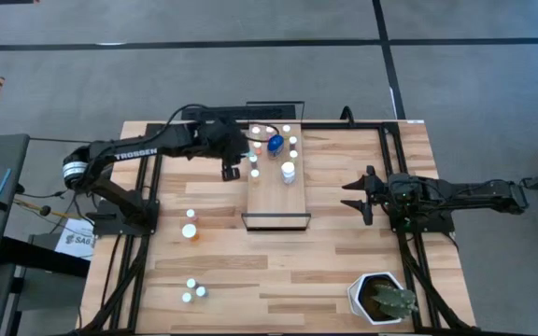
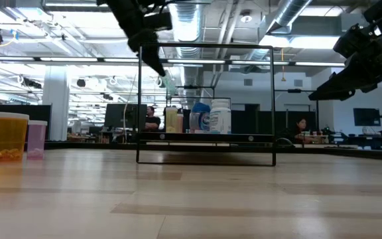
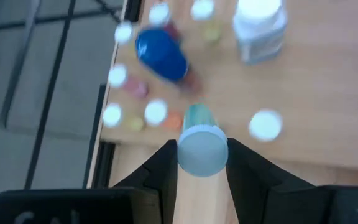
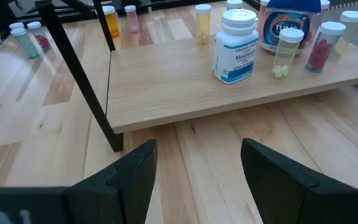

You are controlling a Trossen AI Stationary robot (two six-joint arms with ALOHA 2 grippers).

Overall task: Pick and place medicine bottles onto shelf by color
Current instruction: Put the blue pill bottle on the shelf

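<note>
Left arm: reached across the shelf's far end, raised above it.
Left gripper: clamped on a small teal bottle, white-capped, above the board's left edge.
Right gripper: jaws wide apart, empty, right of the shelf.

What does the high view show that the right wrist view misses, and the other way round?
Only the high view: the left gripper holding a small bottle at the shelf's edge, and the white plant pot. Only the right wrist view: the open right gripper's fingers seen close up, and the print on the white bottle. Both: the shelf and the blue bottle on it.
</note>
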